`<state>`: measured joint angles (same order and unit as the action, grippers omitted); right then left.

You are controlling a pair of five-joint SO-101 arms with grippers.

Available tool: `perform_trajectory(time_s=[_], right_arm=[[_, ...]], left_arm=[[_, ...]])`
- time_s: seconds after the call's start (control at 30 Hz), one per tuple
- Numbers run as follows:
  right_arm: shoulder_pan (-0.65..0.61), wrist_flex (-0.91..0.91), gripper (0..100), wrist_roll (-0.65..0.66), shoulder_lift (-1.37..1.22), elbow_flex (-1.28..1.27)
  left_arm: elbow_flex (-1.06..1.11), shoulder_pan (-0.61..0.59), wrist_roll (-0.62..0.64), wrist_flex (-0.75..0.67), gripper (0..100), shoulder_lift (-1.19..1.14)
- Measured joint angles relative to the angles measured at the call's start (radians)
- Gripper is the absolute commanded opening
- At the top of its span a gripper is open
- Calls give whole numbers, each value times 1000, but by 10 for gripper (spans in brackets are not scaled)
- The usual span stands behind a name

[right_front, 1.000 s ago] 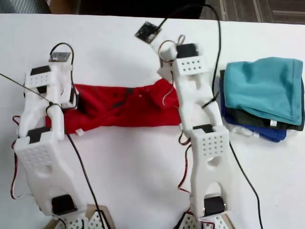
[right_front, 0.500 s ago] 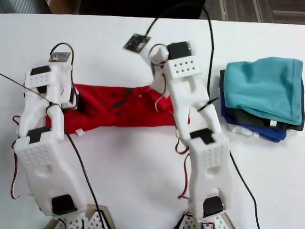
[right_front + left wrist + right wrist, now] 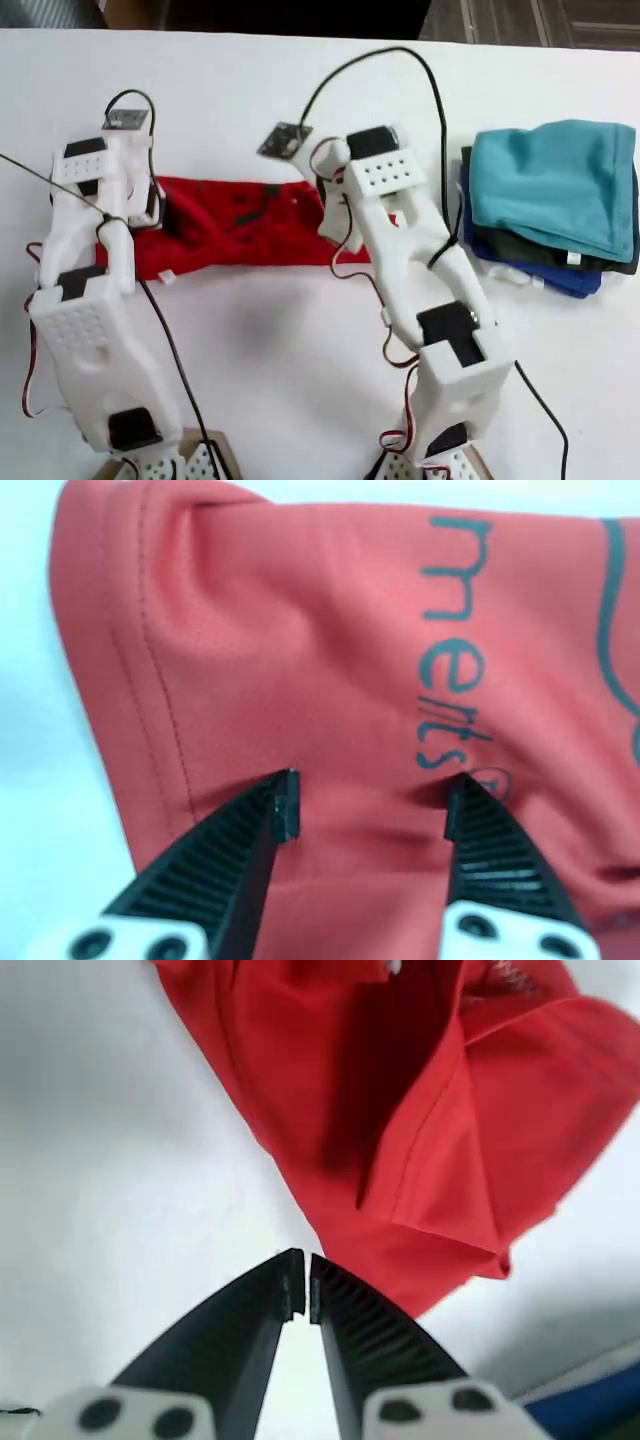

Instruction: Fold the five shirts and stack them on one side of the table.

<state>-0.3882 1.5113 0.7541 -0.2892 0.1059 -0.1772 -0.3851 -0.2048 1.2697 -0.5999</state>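
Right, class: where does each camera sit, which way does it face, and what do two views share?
High view: above the table, facing down on red shirt, folded stack, left arm, right arm.
Left wrist view: on that wrist, facing left gripper, open, over the shirt.
Right wrist view: on that wrist, facing right gripper, shut, at the shirt's edge.
Shared: the red shirt.

Teal lettering [image 3: 450, 670] on the red shirt [image 3: 250, 630] in the left wrist view: lowercase, running sideways across the cloth, its start cut off at the cloth's edge, with a small circled mark [image 3: 490, 780] closing it. From the high view that print is only dark smudges, unreadable. There's a white tag [image 3: 166, 276] at the hem, too small to read.
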Motion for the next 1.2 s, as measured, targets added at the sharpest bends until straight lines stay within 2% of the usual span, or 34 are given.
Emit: perform_trajectory(time_s=[0.37,0.6,0.87,1.0,1.2], right_arm=[[46,-356,21,0,0,-91],[129,-476,21,0,-117,-17],[175,-453,21,-20,-212,201],[170,-350,21,-89,-212,253],[101,-164,21,-94,-201,255]], left_arm=[[0,0,0,0,248,0],[0,0,0,0,248,0],[0,0,0,0,248,0],[0,0,0,0,248,0],[0,0,0,0,248,0]])
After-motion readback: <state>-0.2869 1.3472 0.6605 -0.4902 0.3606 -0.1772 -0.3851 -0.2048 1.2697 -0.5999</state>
